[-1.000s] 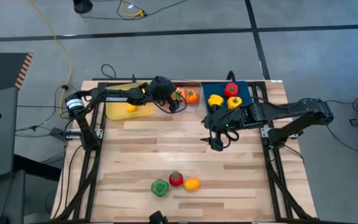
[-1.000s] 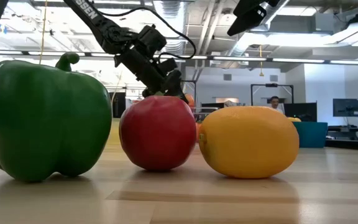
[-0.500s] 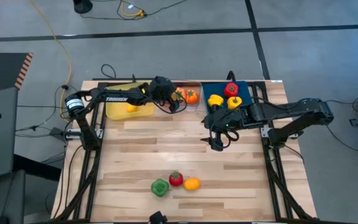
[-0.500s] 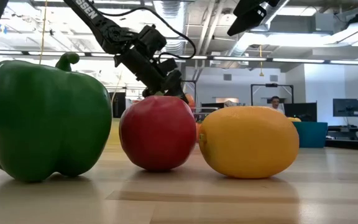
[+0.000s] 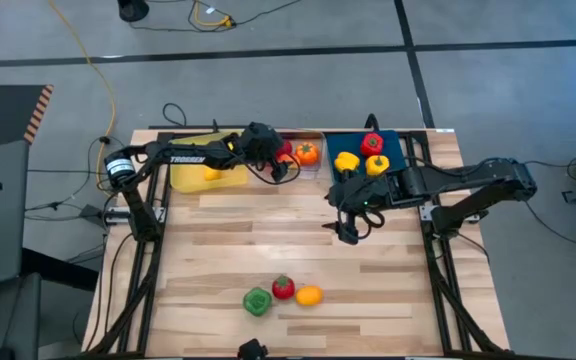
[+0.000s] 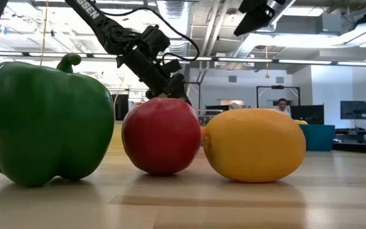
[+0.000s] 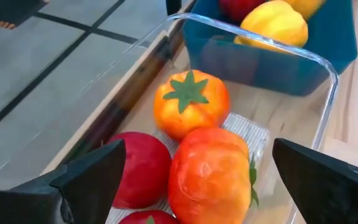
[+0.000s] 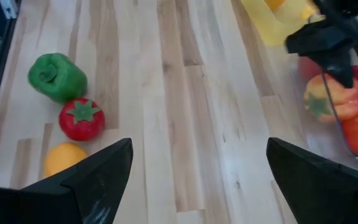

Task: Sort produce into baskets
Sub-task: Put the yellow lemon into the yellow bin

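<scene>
Now the left gripper [image 7: 191,180] hangs spread wide over the clear bin [image 7: 319,68]; it should lift straight up. Right gripper [image 8: 194,180], wide too, faces produce at six o'clock.

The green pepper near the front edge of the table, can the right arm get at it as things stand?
Probably yes. The right gripper hangs over bare wood with jaws open, and nothing lies between it and the green pepper. The red tomato touches the pepper, so a clean grip may be tight.

Both arms are matte black, built of chunky jointed segments with black cables looping along them. The left arm [image 5: 183,155] bears white lettering on its long link and a silver-banded collar near its base; the right arm [image 5: 468,180] is plain black
</scene>
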Controlling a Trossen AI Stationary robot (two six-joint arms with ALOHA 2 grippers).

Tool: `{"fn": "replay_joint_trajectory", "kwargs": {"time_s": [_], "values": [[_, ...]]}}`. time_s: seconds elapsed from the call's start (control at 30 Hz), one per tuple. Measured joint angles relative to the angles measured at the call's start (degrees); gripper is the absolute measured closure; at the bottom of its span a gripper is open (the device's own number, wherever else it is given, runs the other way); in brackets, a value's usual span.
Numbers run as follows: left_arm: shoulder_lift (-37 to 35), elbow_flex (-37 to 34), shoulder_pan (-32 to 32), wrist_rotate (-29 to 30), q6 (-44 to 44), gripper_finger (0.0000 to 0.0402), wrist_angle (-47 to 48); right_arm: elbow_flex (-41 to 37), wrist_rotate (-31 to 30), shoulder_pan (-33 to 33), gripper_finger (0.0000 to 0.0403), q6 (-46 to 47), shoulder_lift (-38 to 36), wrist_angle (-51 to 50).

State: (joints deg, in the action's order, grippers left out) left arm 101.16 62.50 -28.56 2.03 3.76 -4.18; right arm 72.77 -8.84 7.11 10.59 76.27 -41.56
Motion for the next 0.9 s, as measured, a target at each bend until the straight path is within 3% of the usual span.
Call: {"fn": "replay_joint_trajectory", "kwargs": {"time_s": [0.43, 0.9], "values": [[-11.47, 0.07, 1.54, 0.24, 3.92, 0.001, 2.46, 0.02, -0.02, 4.89, 0.0006, 0.09, 5.1, 0.19], [-26.02, 0.04, 8.9, 0.26, 0.81, 0.001, 23.77, 0.02, 0.34, 7.34, 0.0006, 0.13, 19.88, 1.25]]}}
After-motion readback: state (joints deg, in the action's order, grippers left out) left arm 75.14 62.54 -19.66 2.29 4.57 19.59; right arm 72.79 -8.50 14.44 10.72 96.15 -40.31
